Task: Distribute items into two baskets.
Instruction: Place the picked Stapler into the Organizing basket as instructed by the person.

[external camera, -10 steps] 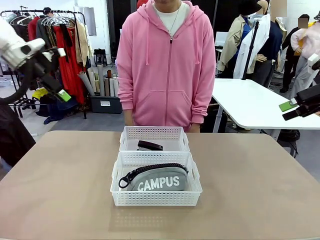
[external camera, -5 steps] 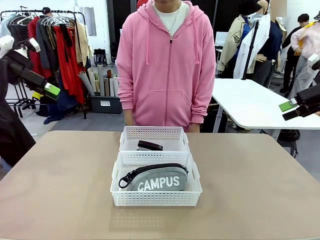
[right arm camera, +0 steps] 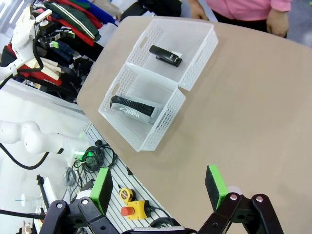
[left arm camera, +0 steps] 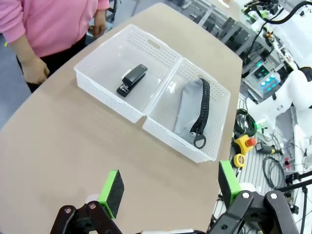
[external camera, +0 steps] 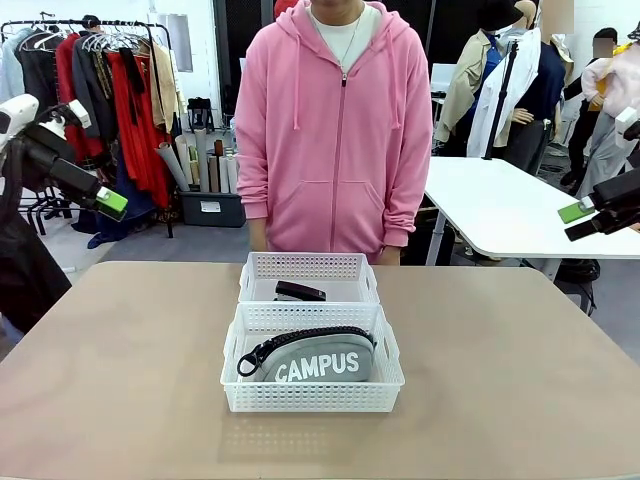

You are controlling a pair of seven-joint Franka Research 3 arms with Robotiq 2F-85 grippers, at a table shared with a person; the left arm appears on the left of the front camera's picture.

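Two white mesh baskets stand end to end at the table's middle. In the near basket [external camera: 312, 396] lies the grey CAMPUS pouch [external camera: 316, 362]; the black stapler [external camera: 300, 292] sits in the far basket [external camera: 310, 264]. My left gripper [external camera: 106, 204] hangs open, high off the table's left side. High at the right, my right gripper [external camera: 576, 222] is also open. The left wrist view looks down past its open gripper [left arm camera: 169, 185] on the stapler [left arm camera: 134, 80] and pouch [left arm camera: 192, 109]. The right wrist view has its gripper [right arm camera: 158, 186] open, the stapler [right arm camera: 165, 55] and pouch [right arm camera: 134, 107] beyond its fingers.
A person in a pink hoodie [external camera: 340, 130] stands at the far edge, hands down by the table [left arm camera: 34, 73]. A clothes rack [external camera: 110, 90] is behind on the left, a white table [external camera: 500, 210] on the right. Bare tabletop [external camera: 130, 380] surrounds the baskets.
The left arm has swung back at the left side, its gripper ending slightly lower and further left. The right arm, baskets and items have not moved.
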